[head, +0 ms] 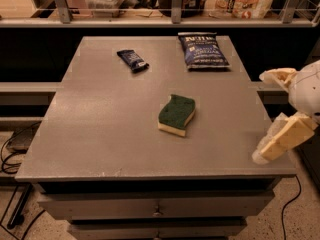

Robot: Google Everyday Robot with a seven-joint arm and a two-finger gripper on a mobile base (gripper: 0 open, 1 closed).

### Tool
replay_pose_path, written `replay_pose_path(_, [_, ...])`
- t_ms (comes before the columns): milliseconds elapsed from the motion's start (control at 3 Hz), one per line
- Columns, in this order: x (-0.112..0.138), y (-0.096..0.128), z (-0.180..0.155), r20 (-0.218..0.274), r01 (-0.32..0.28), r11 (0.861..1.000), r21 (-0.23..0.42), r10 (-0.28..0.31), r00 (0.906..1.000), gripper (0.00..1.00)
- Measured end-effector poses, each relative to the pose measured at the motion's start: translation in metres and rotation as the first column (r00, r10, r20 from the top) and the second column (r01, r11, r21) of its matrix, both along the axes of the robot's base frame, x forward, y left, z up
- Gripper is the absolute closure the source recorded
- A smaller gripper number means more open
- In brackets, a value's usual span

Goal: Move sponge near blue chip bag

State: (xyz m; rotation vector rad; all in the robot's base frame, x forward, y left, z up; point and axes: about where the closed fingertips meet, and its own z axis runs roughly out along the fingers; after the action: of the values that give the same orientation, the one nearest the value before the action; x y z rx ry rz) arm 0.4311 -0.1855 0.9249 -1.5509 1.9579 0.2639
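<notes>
**Sponge mid-bench, gripper off the right edge**

Nearest to us, the grey bench shows its front edge, with drawer fronts beneath it. At the bench's right edge, close to the front right corner, we see the gripper. Its pale fingers are spread wide, one above the other, and hold nothing. The lower one reaches over the bench's right edge, while the upper one hangs just beyond that edge.

Farther in, the sponge lies flat around the middle of the bench, a little toward the right edge. Its green scrub side faces up and the yellow foam shows along its near side. It is well apart from the gripper.

Toward the far edge, we find a small dark snack bar wrapper lying at an angle on the left half. The blue chip bag lies flat near the far edge on the right half, well apart from the sponge. Behind the bench runs a shelf carrying blurred packages.
</notes>
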Motion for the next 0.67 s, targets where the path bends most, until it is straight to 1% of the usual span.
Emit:
replay_pose_path(333, [0.009, 0.032, -0.019, 0.016, -0.043, 0.986, 0.159, 0.041, 0.999, 0.0])
replay_pose_path(667, [0.017, 0.054, -0.031, -0.013, -0.075, 0.971, 0.228, 0.08, 0.9967, 0.0])
